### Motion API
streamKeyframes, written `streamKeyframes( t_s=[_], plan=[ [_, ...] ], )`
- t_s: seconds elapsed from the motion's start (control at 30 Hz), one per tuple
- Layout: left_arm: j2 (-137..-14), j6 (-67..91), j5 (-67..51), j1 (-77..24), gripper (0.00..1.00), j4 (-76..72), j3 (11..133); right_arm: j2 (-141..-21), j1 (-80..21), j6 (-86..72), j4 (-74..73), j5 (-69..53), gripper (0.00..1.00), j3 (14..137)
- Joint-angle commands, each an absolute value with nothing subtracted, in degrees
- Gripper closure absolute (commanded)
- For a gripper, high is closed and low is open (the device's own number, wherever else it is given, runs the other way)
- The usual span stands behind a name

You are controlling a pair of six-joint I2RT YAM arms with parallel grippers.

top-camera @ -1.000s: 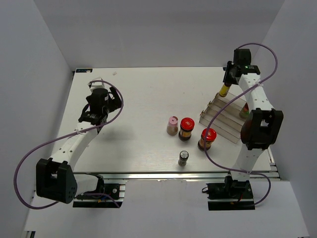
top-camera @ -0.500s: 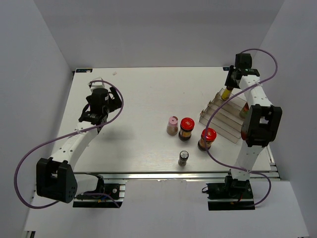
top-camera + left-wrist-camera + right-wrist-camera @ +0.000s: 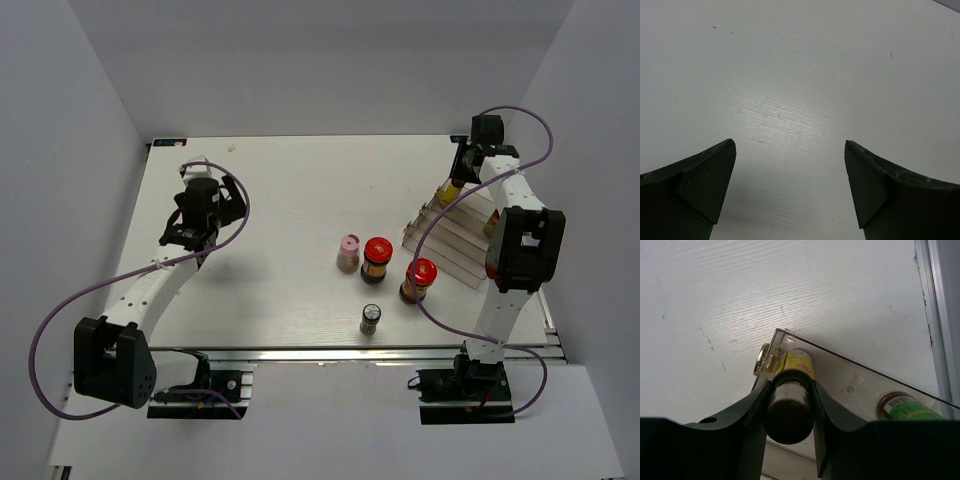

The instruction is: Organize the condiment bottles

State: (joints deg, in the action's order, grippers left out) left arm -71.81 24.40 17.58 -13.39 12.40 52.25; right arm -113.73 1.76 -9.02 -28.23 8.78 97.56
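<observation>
- Left gripper (image 3: pixel 790 144) (image 3: pixel 188 236): jaws spread wide, nothing between them; it hangs over bare table (image 3: pixel 280 190) at the left, well apart from all the bottles.
- Pink shaker (image 3: pixel 348 252): upright on the table, mid-table, just left of a red jar.
- Red jar (image 3: pixel 376 258): upright, just beside the pink shaker; whether they touch cannot be told.
- Grey shaker (image 3: pixel 370 319): upright, alone, nearer the front edge than the other two.
- Second red jar (image 3: pixel 419 279): upright on the table, just off the near-left corner of the rack.
- Rack (image 3: pixel 448 238): clear, stepped, at the right side of the table.
- Right gripper (image 3: pixel 788 390) (image 3: pixel 461 172): clamped on a yellow-labelled bottle (image 3: pixel 789 412) (image 3: pixel 455 190), one finger on each side of its dark cap. The bottle is at the rack's far-left corner; whether it rests on a step cannot be told.
- Other bottle (image 3: pixel 902 407) (image 3: pixel 490 228): stands on the rack toward its right end, partly hidden by the right arm in the top view; green label with barcode shows in the wrist view.
</observation>
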Motion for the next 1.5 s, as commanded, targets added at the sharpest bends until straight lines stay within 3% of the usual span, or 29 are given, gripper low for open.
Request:
streamKeyframes(
  t_s=[0.0,0.1,0.13,0.2,0.27,0.3,0.6,0.9,1.07,1.47],
  plan=[
    [-70.7,23.9,18.1,-13.5,0.02,12.6,54.3,-112.2,1.8,-9.3,-24.8,7.2,0.71,97.3],
    [-70.2,23.9,17.8,-13.5,0.02,12.7,54.3,-110.9,1.8,-9.1,-25.0,5.8,0.65,96.9],
    [-70.0,23.9,17.6,-13.5,0.02,12.8,54.2,-110.5,1.8,-9.1,-25.0,4.9,0.52,96.7],
    [-69.7,23.9,17.3,-13.5,0.02,13.1,54.3,-109.3,1.8,-9.1,-25.1,4.4,0.45,96.5],
    [-69.0,24.0,17.1,-13.6,0.02,13.4,54.3,-108.2,1.8,-9.0,-26.1,3.5,0.15,97.0],
    [-68.7,24.1,17.0,-13.5,0.02,13.4,54.2,-107.8,1.7,-8.2,-26.3,2.9,0.11,97.1],
    [-68.9,27.7,13.5,-13.5,0.02,16.7,57.2,-99.0,-4.9,-3.5,-29.2,-4.0,0.11,96.0],
    [-69.4,34.1,10.5,-13.5,0.02,24.8,60.9,-78.0,-20.0,-13.2,-30.1,12.1,0.11,73.9],
    [-68.4,36.1,5.9,-14.0,0.02,21.2,57.7,-67.9,-24.4,-20.9,-35.4,16.9,0.11,63.3],
    [-69.7,34.5,8.0,-15.5,0.02,21.8,57.5,-64.9,-35.0,-26.9,-45.2,23.1,0.1,53.7]
  ],
)
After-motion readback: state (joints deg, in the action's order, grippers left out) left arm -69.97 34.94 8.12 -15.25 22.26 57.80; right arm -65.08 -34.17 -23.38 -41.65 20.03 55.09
